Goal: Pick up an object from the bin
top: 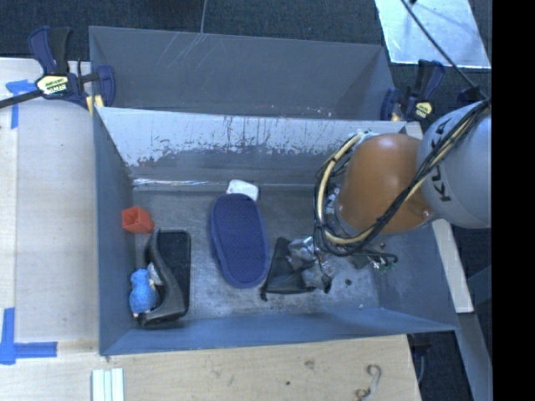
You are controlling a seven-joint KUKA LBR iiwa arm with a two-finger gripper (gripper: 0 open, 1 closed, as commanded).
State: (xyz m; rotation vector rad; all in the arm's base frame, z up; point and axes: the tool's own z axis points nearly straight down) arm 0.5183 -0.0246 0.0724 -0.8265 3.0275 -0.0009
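Observation:
My gripper (303,259) is low over the bin floor, right of centre, below the arm's orange cover. A black flat thing (281,285) lies right under it, against its lower left side; whether it is gripped is hidden. Just left of the gripper lies a dark blue oval pad (237,239), lengthwise toward the back wall. A small white thing (243,190) peeks out behind the pad's far end.
At the bin's left lie a small orange-red block (137,219) and a black case (170,274) with a light blue figure (142,291) at its near left edge. The arm and its cables cover the bin's right part.

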